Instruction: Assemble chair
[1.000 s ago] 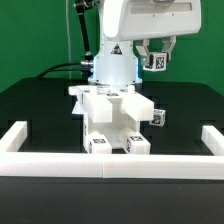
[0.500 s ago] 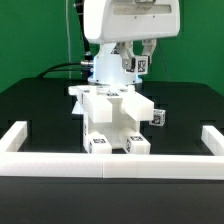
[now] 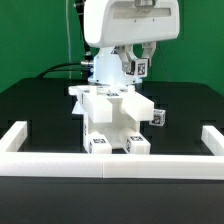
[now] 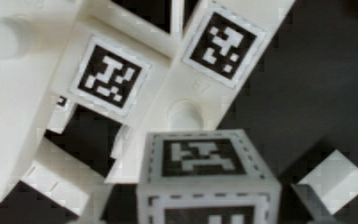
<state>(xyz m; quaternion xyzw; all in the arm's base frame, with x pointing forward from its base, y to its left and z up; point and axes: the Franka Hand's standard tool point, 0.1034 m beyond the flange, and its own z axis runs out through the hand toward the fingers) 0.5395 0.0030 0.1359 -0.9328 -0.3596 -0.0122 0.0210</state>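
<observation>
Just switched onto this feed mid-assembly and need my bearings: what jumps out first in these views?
The half-built white chair stands mid-table, close behind the low white border rail, tags dotted over its blocks. Above it, toward the exterior view's right, the gripper is shut on a small tagged piece. The wrist view is filled with white chair parts bearing large black-and-white tags.

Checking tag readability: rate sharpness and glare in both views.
Exterior view: even light, the chair sharp, the arm's white housing nearly washed out. Wrist view: close-up tags slightly soft, the nearest tagged block blurriest; no glare.
</observation>
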